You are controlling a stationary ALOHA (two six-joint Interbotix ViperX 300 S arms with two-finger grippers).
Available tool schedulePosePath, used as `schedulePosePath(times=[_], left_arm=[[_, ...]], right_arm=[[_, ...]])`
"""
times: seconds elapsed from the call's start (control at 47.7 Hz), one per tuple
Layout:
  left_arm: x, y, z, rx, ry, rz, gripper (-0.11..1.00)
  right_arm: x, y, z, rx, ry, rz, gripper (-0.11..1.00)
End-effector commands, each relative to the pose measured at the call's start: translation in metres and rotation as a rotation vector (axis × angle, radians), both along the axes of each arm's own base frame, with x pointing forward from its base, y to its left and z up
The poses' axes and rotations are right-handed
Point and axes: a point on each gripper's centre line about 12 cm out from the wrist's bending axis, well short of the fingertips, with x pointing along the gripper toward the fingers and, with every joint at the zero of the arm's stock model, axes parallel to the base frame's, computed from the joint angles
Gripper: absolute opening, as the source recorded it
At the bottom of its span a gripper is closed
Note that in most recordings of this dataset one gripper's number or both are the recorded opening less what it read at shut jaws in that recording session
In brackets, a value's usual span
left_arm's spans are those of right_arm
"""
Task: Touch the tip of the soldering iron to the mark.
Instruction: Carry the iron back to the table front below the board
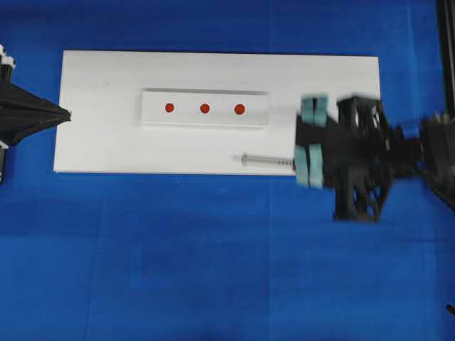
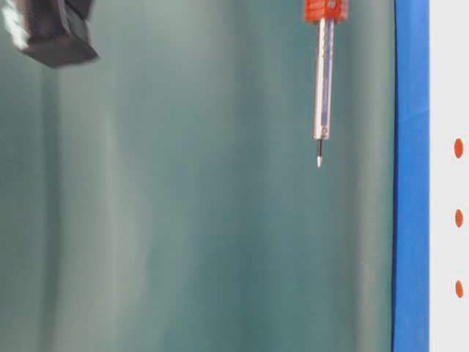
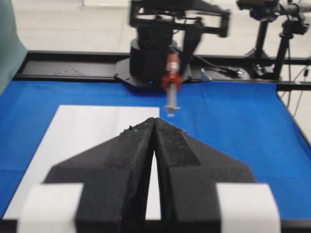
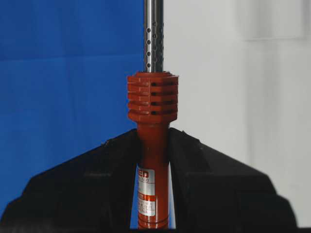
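Two pincers in view; only the right pincer (image 4: pixel 153 160) matters here: its black jaws are clamped on the orange-red handle of the soldering iron (image 4: pixel 153 97), just behind the ribbed collar, with the silver shaft running straight out ahead of the jaws. In the overhead view the right pincer (image 1: pixel 311 142) sits at the right end of the white board (image 1: pixel 99 106), and the soldering iron (image 1: pixel 266 160) lies along the board's lower edge, long axis left-right, tip pointing left. The table-level view suggests the tip hangs clear of the surface. The mark (image 1: pixel 239 109), rightmost and slightly largest of three red dots on the white strip (image 1: pixel 153 114), lies up and left of the tip, near but apart. The left pincer (image 3: pixel 154 128) is closed on nothing, parked at the board's left edge high above the blue desk (image 1: pixel 213 270), well apart from the mark. Judgement: right arm is nearer; the tip needs to travel up-frame and a little left, then descend.
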Motion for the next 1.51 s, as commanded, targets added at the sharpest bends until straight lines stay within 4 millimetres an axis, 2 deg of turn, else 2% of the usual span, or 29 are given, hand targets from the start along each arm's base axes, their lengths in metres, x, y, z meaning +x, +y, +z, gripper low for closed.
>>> schedulePosePath(times=[0.0, 0.189, 0.356, 0.65, 0.944, 1.111, 1.258, 1.489], left_arm=[[0.001, -0.002, 0.006, 0.001, -0.021, -0.008, 0.00], [0.001, -0.002, 0.006, 0.000, -0.021, -0.008, 0.00], [0.001, -0.002, 0.006, 0.000, -0.025, -0.008, 0.00], [0.001, -0.002, 0.006, -0.002, -0.025, -0.013, 0.00], [0.000, -0.003, 0.008, -0.004, -0.032, -0.015, 0.00], [-0.003, -0.005, 0.011, -0.004, -0.044, -0.026, 0.00], [-0.003, -0.007, 0.012, -0.005, -0.047, -0.039, 0.00], [-0.003, -0.008, 0.011, -0.003, -0.046, -0.044, 0.00]], right_arm=[[0.000, 0.019, 0.008, 0.008, -0.040, 0.018, 0.06], [-0.002, 0.059, 0.004, 0.025, -0.041, 0.032, 0.06], [0.006, 0.071, 0.000, 0.013, -0.037, 0.042, 0.06], [0.039, 0.066, 0.004, -0.055, -0.084, 0.043, 0.06], [0.094, 0.075, 0.001, -0.083, -0.134, 0.120, 0.06], [0.123, 0.070, -0.001, -0.085, -0.147, 0.093, 0.06], [0.136, 0.068, -0.005, -0.088, -0.146, 0.082, 0.06], [0.138, 0.067, -0.015, -0.087, -0.132, 0.075, 0.06]])
